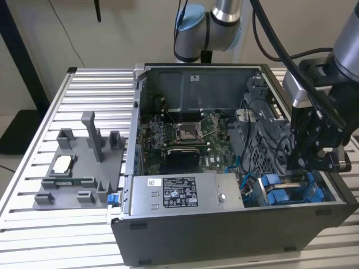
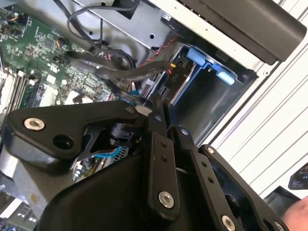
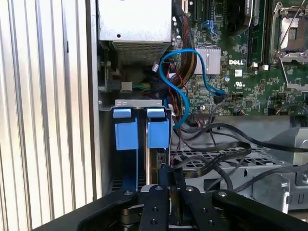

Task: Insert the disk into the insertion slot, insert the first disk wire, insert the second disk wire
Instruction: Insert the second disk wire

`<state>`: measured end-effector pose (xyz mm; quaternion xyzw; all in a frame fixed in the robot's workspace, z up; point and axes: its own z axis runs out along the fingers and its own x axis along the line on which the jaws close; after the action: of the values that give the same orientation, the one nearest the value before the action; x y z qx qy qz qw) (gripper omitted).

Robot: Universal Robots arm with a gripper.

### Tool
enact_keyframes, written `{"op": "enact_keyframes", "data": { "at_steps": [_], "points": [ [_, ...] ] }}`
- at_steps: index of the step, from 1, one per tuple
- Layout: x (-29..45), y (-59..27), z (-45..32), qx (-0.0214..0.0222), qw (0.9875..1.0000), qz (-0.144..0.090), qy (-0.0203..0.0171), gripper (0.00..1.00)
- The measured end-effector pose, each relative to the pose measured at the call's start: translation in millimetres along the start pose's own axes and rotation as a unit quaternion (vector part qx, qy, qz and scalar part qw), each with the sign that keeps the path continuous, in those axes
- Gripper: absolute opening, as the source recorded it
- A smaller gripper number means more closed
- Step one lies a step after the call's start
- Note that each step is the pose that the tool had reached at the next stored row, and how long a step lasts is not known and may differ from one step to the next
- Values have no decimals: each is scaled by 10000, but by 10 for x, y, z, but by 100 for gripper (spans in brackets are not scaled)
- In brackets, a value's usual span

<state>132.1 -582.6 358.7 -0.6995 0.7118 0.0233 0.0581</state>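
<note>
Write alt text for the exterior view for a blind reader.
A black gripper hangs over the blue-tabbed drive bay at the exterior view's right end of an open computer case. The case sits on a slatted metal table, with a grey parts fixture beside it on the exterior view's left.

Setting: robotics lab bench.
Table: ribbed aluminium-profile table (image 1: 28,224), slats running its full width.
Arm: 1 industrial robot arm (image 1: 216,25) at the table's far edge.
Workpiece: 1 opened desktop computer case (image 1: 224,235), motherboard (image 1: 188,134) exposed.
Fixture: grey moulded jig (image 1: 78,174) beside the case, holding loose components.
</note>
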Motion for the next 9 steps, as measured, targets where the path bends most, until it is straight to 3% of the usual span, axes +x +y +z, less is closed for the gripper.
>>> {"op": "enact_keyframes", "data": {
  "at_steps": [9],
  "points": [
    [59,-36,64,-1,10000,-5,2,16]
  ]
}}
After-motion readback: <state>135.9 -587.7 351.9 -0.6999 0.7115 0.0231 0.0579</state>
